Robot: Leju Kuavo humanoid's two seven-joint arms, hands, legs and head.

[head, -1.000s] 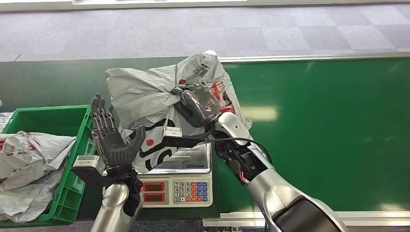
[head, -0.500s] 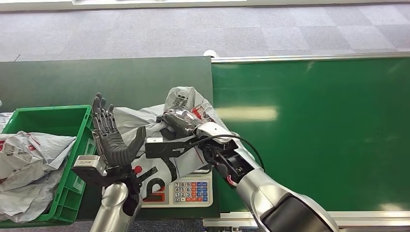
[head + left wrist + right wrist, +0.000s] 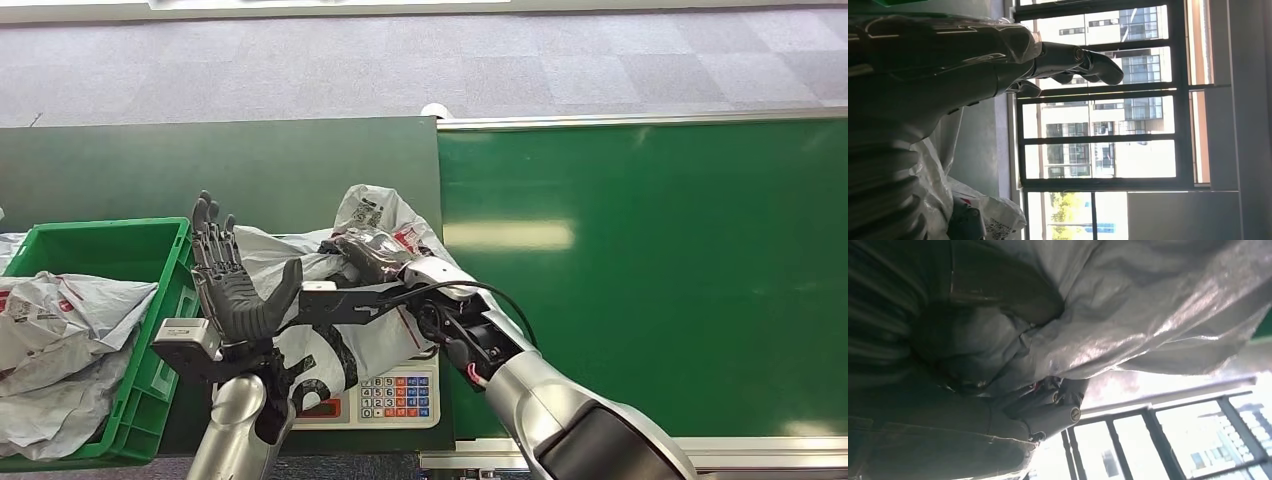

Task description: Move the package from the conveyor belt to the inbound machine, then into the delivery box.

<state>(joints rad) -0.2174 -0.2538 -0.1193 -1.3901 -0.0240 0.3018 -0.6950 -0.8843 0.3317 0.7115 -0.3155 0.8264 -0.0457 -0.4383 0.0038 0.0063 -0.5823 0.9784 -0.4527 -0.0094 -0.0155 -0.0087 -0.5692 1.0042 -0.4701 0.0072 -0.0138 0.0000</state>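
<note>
A crumpled grey plastic package (image 3: 330, 300) with black, red and white print lies on the scale-like inbound machine (image 3: 395, 395), covering its pan. My right hand (image 3: 365, 250) rests on the package's top, opening to release the bag (image 3: 1128, 315). My left hand (image 3: 228, 285) is raised beside the package's left side, palm facing it, fingers spread and upright, holding nothing; its fingers (image 3: 1083, 62) stand against windows in the left wrist view. The green delivery box (image 3: 150, 300) stands to the left with grey bags (image 3: 55, 320) in it.
The green conveyor belt (image 3: 650, 270) stretches to the right of the machine. A dark green table top (image 3: 200, 170) lies behind the box and the machine. Grey carpet floor runs along the far side.
My right hand has lowered the package from above the belt's edge down onto the machine, then settled it slightly lower and leftward. The left hand has stayed raised and open.
</note>
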